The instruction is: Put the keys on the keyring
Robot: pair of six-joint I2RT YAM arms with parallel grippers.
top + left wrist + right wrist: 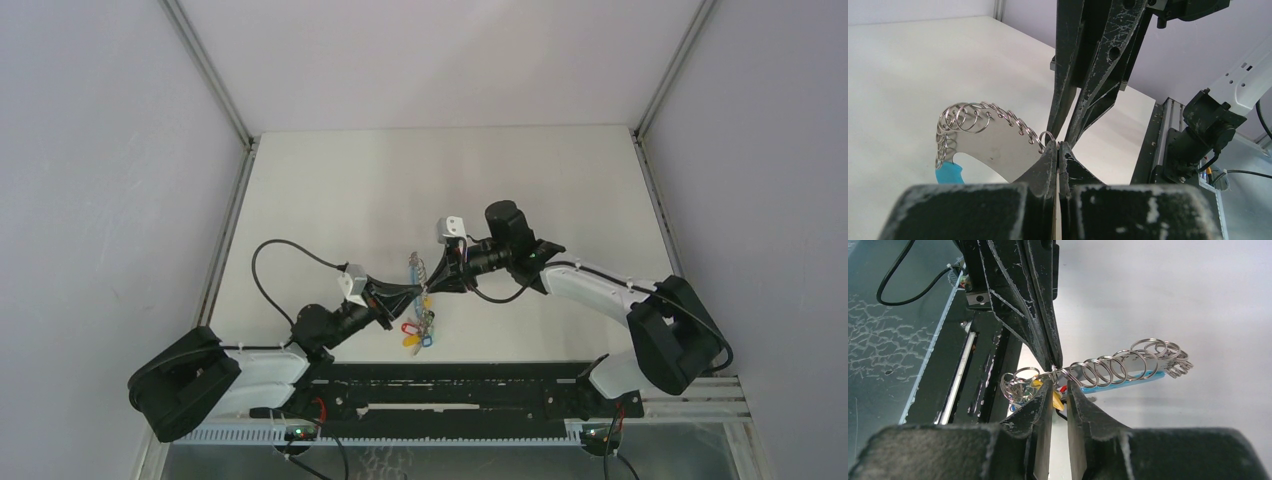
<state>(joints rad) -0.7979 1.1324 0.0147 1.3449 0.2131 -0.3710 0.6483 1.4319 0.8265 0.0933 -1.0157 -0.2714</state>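
Observation:
The keyring (418,268), a chain of silver rings on a blue band (1128,381), hangs between both grippers above the table. My left gripper (1058,144) is shut on the end ring of the chain (1046,136). The rings arc away to the left down to the blue band (949,174). My right gripper (1060,377) meets it tip to tip from the other side. Its jaws stand narrowly apart, and the yellow head of a key (1056,400) shows between them. Red, yellow and blue tagged keys (412,332) dangle below both grippers.
The white table (400,180) runs back to grey walls on three sides. A black rail (450,385) lies along the near edge between the arm bases. The left arm's black cable (262,270) loops out over the table.

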